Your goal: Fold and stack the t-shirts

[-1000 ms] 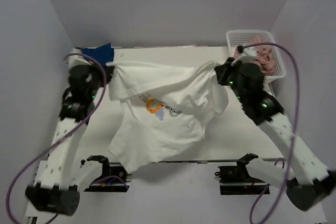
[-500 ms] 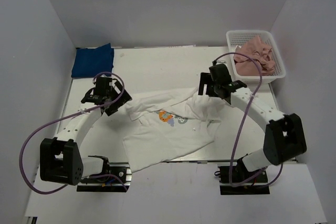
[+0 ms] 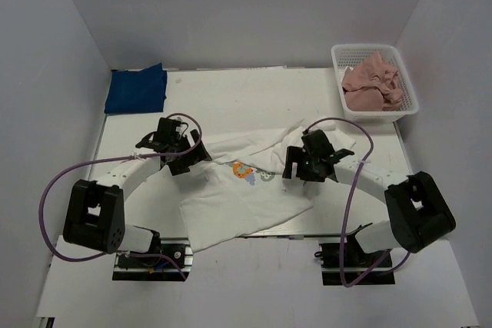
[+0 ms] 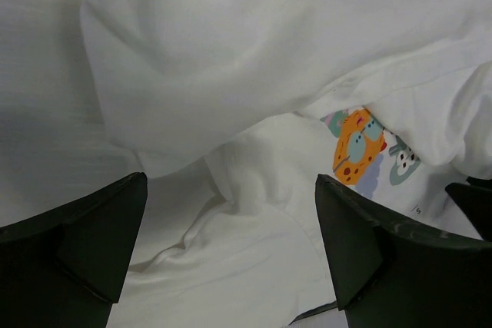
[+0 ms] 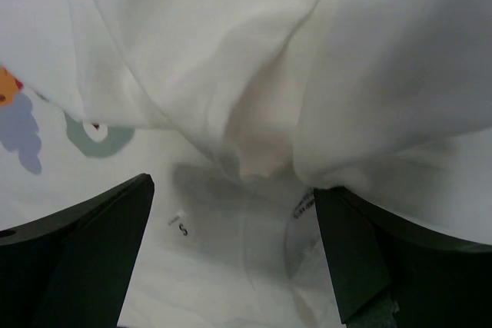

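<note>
From above, the white t-shirt (image 3: 246, 193) lies rumpled mid-counter (image 3: 231, 97), with the left pincer (image 3: 184, 160) and right pincer (image 3: 301, 171) low over it. Left wrist: released, empty above a fold. Right wrist: likewise released. Best to pinch one hem layer each, then pull flat.

A white plastic mesh basket (image 3: 357, 54) was set at the far right corner of the white table (image 3: 246, 97), close to the right-hand wall. The table was enclosed on three sides by plain grey walls (image 3: 246, 13).
</note>
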